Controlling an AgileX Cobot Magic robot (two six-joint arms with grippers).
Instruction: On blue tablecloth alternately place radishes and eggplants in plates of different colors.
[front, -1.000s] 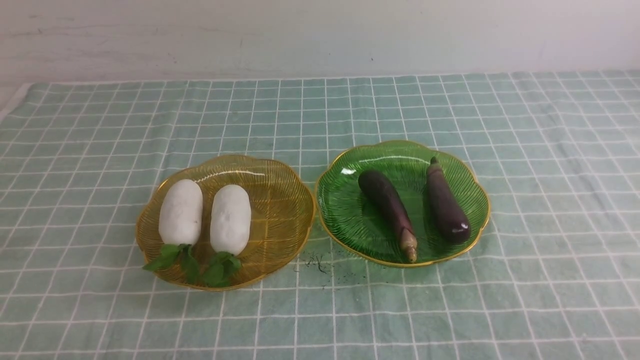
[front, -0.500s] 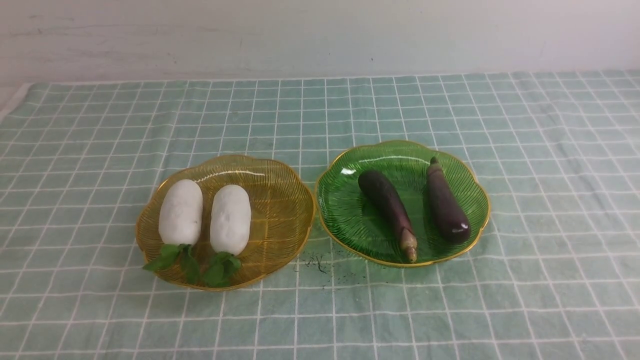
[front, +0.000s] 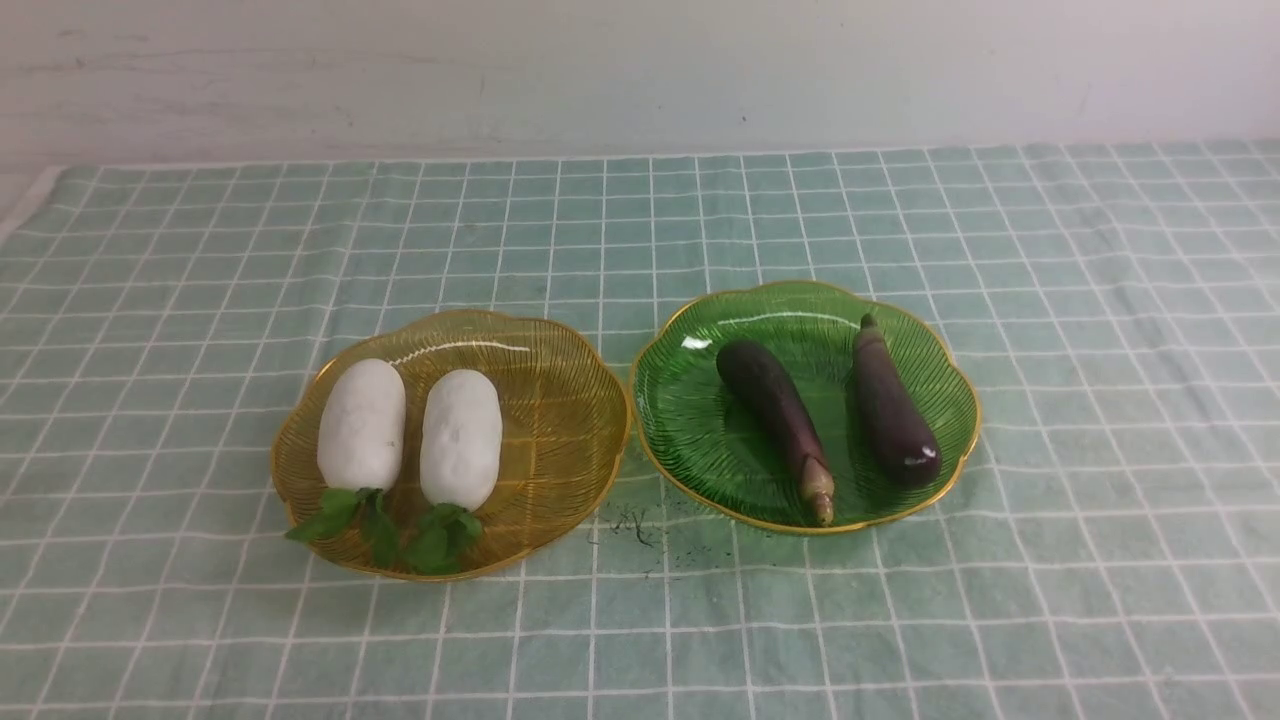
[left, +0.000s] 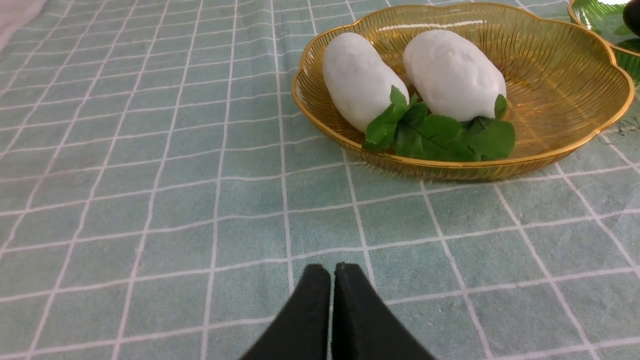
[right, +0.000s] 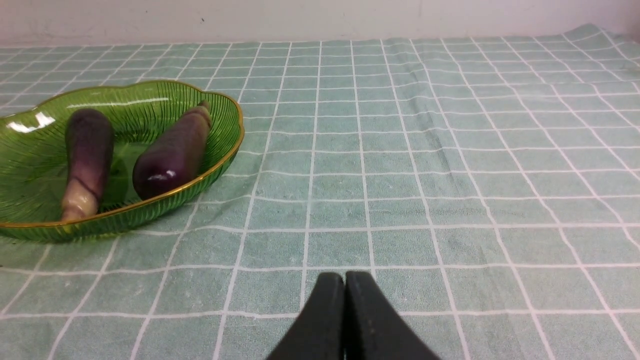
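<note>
Two white radishes (front: 362, 424) (front: 461, 438) lie side by side in the amber-yellow plate (front: 560, 400) on the blue tablecloth (front: 640, 220). Two dark purple eggplants (front: 775, 405) (front: 892, 408) lie in the green plate (front: 680, 400) to its right. Neither arm shows in the front view. In the left wrist view my left gripper (left: 333, 267) is shut and empty, low over the cloth, well short of the amber plate (left: 575, 75) and radishes (left: 362, 80). In the right wrist view my right gripper (right: 345, 276) is shut and empty over bare cloth, apart from the green plate (right: 220, 115) and eggplants (right: 172, 155).
A pale wall (front: 640, 70) runs behind the table's far edge. A few dark specks (front: 635, 525) lie on the cloth between the two plates at the front. The cloth's left edge (front: 30, 205) shows at the far left.
</note>
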